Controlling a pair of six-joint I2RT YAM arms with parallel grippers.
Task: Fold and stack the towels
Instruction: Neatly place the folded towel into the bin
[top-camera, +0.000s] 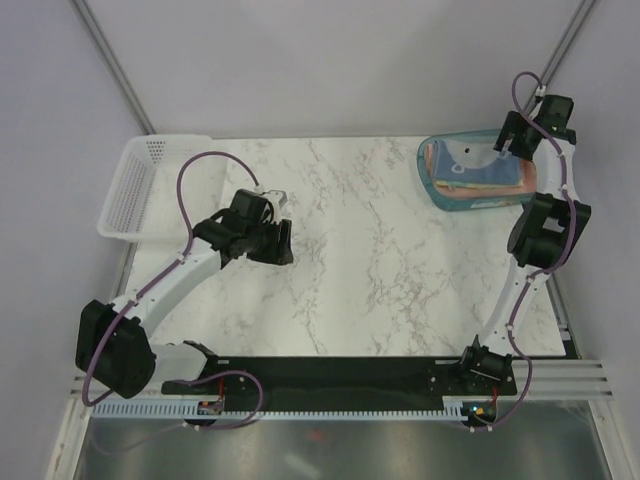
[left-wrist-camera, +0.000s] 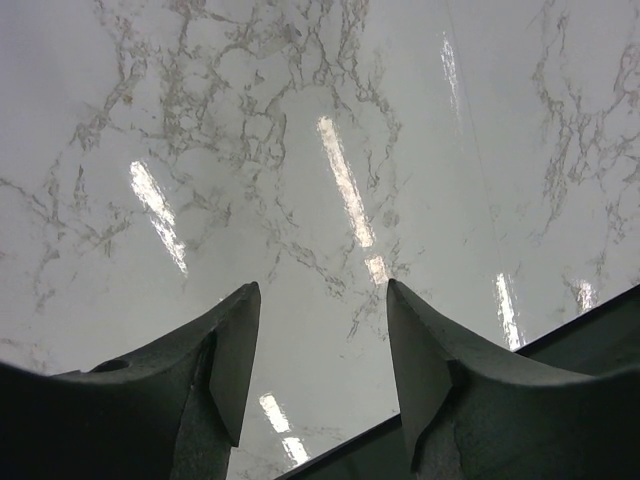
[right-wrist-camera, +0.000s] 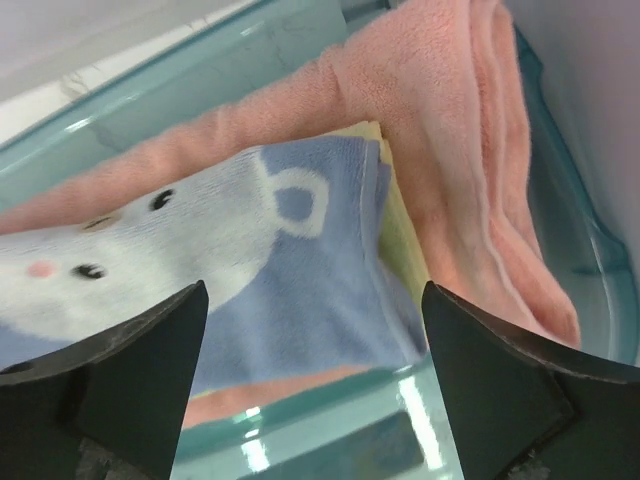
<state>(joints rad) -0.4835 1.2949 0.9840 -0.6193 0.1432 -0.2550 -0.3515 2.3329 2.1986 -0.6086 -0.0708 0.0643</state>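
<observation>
The three towels lie piled in a clear teal tray (top-camera: 440, 192) at the table's far right. The grey-blue towel (right-wrist-camera: 300, 300) with white print lies on top. A strip of the pale-yellow towel (right-wrist-camera: 400, 235) shows under it. The salmon-pink towel (right-wrist-camera: 450, 130) lies beneath and beside them; it also shows in the top view (top-camera: 490, 178). My right gripper (right-wrist-camera: 315, 300) is open and empty, just above the grey-blue towel, over the tray (right-wrist-camera: 590, 260). My left gripper (left-wrist-camera: 322, 292) is open and empty over bare marble; the top view shows it at the table's left (top-camera: 285, 243).
A white mesh basket (top-camera: 135, 190) stands at the table's far left corner. A black strip (top-camera: 340, 372) runs along the near edge between the arm bases. The white marble tabletop (top-camera: 350, 250) spans the middle.
</observation>
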